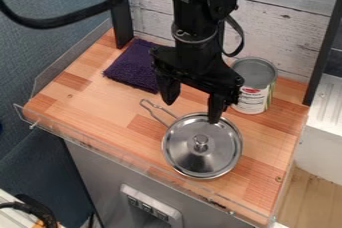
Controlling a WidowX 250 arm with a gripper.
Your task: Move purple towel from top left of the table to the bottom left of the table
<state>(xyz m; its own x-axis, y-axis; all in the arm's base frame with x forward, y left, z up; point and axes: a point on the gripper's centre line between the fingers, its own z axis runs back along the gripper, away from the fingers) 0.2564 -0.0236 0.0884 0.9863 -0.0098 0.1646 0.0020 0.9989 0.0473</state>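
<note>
Silver-coloured lidded pan (184, 154) upright on wooden table (100, 107), toward the front; wire handle points to the back left. Black gripper (191, 112) hangs over the pan's rear side, jaws released, spread well apart. One fingertip overlaps the pan's rim in view; contact cannot be determined. Farther back, on the right: can (252, 92), upright. Purple towel (130, 67) lies at the table's top left, partly hidden by the arm. Whitewashed plank wall (284, 37) behind.
</note>
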